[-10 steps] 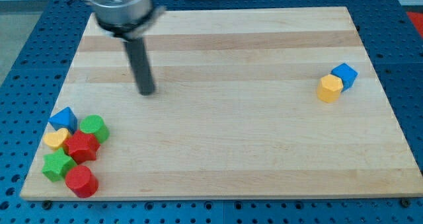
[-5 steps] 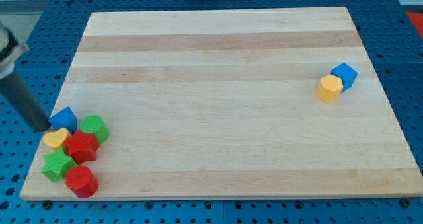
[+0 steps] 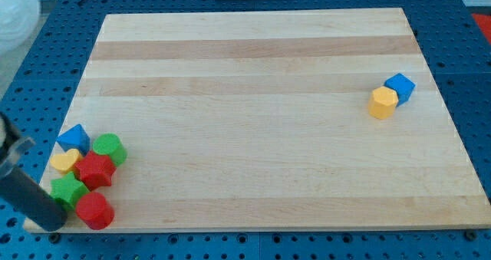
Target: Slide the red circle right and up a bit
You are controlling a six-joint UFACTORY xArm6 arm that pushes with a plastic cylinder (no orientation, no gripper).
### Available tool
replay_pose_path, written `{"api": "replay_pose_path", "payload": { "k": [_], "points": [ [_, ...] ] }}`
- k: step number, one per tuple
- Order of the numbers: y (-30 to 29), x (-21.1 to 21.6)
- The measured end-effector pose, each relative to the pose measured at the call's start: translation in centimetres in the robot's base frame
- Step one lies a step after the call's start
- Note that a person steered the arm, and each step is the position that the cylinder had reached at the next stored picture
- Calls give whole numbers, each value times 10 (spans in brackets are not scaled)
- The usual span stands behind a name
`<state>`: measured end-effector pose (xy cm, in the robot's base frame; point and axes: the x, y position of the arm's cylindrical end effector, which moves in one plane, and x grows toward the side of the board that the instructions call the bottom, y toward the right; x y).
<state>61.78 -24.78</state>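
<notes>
The red circle [image 3: 94, 210] lies near the board's bottom left corner, at the bottom of a cluster of blocks. My tip [image 3: 54, 223] is at the view's bottom left, just left of and slightly below the red circle, at the board's edge. The cluster also holds a green star [image 3: 67, 190], a red block [image 3: 96, 170], a yellow heart [image 3: 65, 162], a green block [image 3: 110, 148] and a blue triangle [image 3: 74, 137]. The green star sits just above my tip.
A yellow hexagon [image 3: 383, 103] and a blue cube [image 3: 400, 87] touch each other at the view's right. The wooden board [image 3: 253, 68] lies on a blue perforated table.
My tip has moved from the board's upper left area down and left, past the blue triangle, to the bottom left corner beside the red circle. The blocks have not moved.
</notes>
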Motion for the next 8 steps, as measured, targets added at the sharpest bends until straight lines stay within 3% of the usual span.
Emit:
{"api": "replay_pose_path", "payload": {
  "k": [1, 3, 4, 5, 6, 7, 8],
  "points": [
    [47, 1],
    [202, 0],
    [218, -11],
    [172, -8],
    [170, 1],
    [163, -10],
    [147, -54]
  ]
}}
